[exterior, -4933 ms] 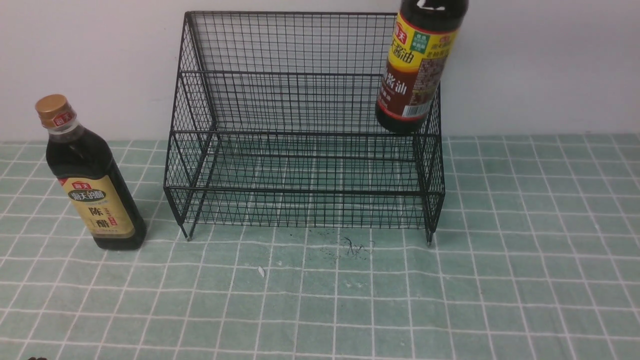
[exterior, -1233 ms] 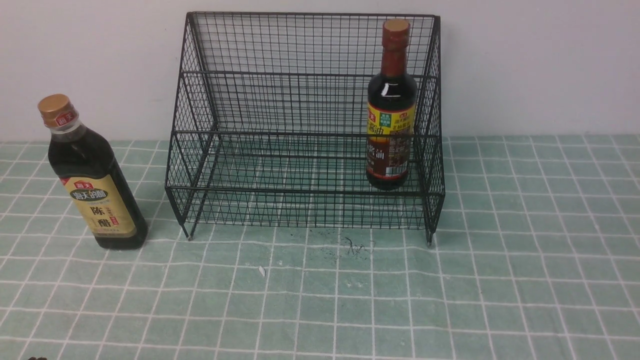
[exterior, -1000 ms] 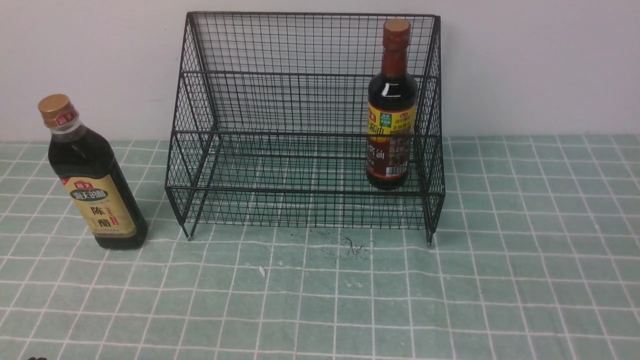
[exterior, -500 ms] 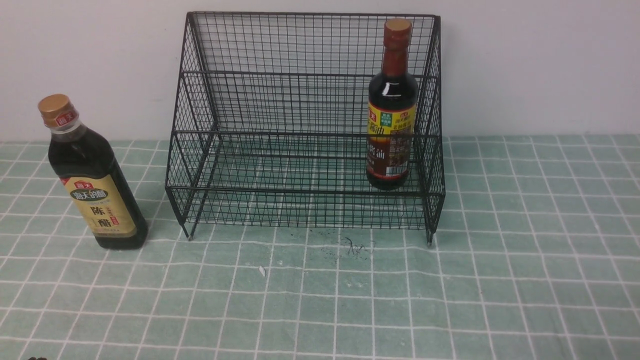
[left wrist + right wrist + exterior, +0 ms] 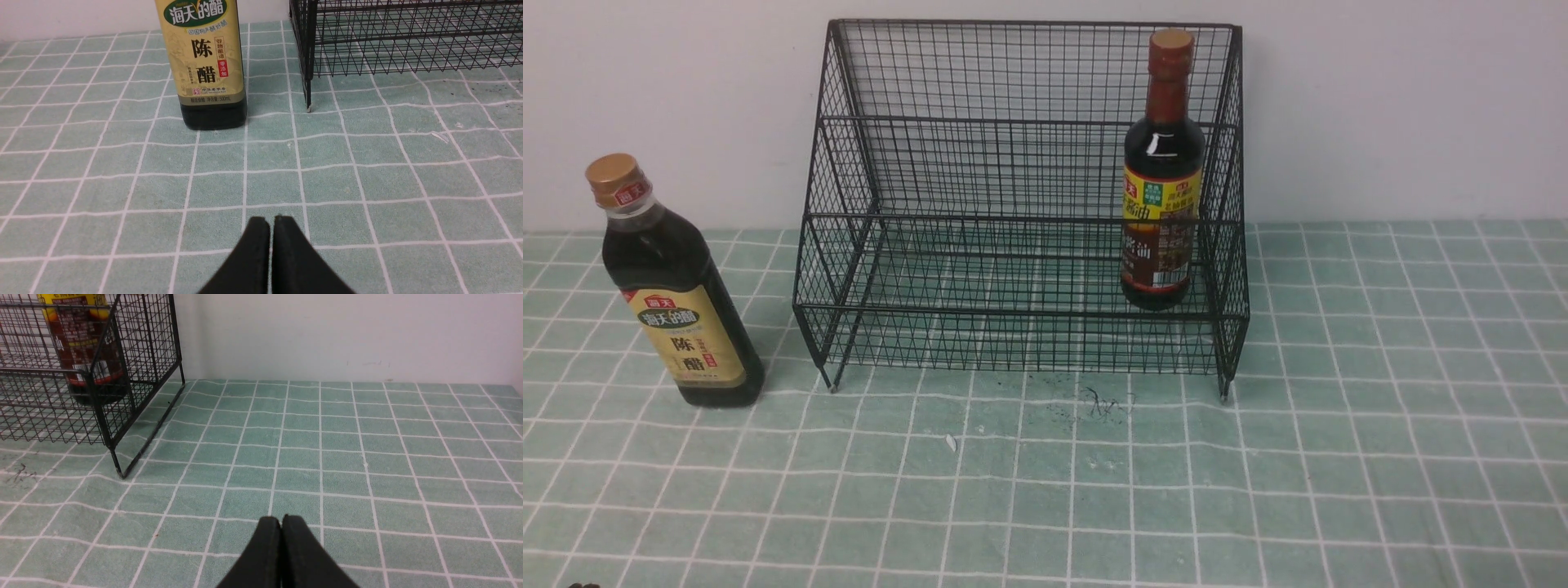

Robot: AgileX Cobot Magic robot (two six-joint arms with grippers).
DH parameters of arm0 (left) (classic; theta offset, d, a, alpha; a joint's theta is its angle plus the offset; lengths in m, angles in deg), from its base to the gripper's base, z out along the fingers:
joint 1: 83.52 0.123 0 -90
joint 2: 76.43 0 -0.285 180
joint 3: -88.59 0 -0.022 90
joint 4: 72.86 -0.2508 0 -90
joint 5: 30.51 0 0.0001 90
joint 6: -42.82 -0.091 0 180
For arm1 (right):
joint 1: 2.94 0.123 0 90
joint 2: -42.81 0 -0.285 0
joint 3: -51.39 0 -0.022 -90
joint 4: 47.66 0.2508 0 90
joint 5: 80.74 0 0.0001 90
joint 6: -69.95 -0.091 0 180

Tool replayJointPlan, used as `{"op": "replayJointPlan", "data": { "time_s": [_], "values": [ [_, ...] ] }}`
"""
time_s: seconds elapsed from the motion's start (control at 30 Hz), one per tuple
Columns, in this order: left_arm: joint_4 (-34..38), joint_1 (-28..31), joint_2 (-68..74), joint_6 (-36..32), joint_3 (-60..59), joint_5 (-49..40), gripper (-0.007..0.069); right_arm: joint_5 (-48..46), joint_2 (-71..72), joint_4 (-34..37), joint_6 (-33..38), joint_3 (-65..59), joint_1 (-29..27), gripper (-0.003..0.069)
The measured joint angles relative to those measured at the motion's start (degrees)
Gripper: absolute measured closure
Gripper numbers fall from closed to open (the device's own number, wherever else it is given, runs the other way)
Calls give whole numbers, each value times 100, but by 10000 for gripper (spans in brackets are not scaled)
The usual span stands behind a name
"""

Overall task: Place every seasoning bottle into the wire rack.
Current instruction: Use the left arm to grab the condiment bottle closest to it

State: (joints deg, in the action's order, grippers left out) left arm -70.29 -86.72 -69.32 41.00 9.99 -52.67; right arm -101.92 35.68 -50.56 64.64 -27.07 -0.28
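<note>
On the lower step of the large black wire-mesh rack (image 5: 980, 73), close to its right wall, the round dark bottle with the reddish-brown neck (image 5: 1162, 204) stands upright. The squarish gold-capped, tan-labelled bottle (image 5: 678, 310) stands on the green checked cloth (image 5: 1339, 449) left of the rack. My left gripper (image 5: 271, 222), pressed together and empty, faces that bottle, likely for the next pick. My right gripper (image 5: 281, 522), also closed, keeps clear.
</note>
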Motion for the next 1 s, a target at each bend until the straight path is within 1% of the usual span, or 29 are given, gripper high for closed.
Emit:
{"op": "replayJointPlan", "data": {
  "time_s": [0.77,0.87,0.93,1.0],
  "values": [
    [0,0,0,0,0,0,631,0,0,0,0,0,0,669],
    [-96,0,0,0,-6,43,631,0,0,0,0,0,0,669],
    [-131,0,0,0,-23,262,631,0,0,0,0,0,0,669],
    [-2,0,0,58,-30,735,631,0,0,0,0,0,0,669]
  ]
}}
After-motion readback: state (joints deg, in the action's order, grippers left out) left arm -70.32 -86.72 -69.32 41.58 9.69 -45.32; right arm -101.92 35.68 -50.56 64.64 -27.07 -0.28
